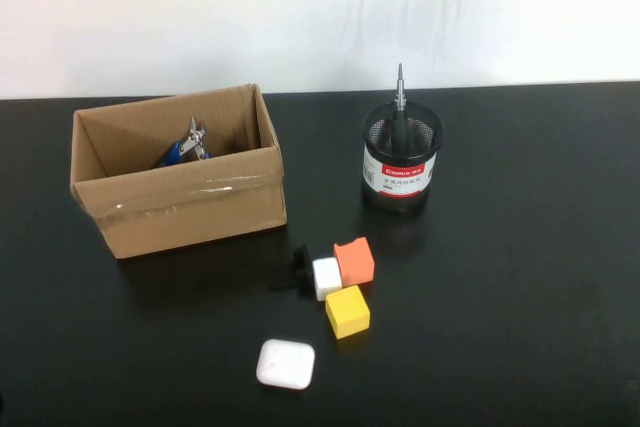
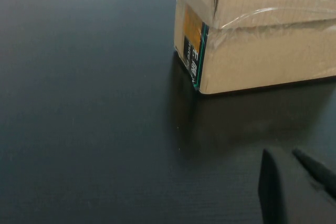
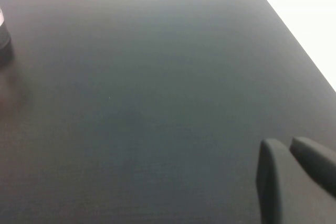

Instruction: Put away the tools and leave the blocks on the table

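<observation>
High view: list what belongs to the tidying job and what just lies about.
Job: pliers in box; screwdriver in cup; orange block, white block, yellow block; left gripper shut beside box; right gripper shut over table.
Lying about: white case, small black object.

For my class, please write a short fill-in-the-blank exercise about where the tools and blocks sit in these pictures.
1. The blue-handled pliers lie inside the cardboard ____.
2. The screwdriver stands upright in the black mesh ____.
3. The white block touches the ____ block, with the yellow block just in front.
4. The left gripper and right gripper, both well above the table, are ____.

Missing words: box; cup; orange; shut
</observation>
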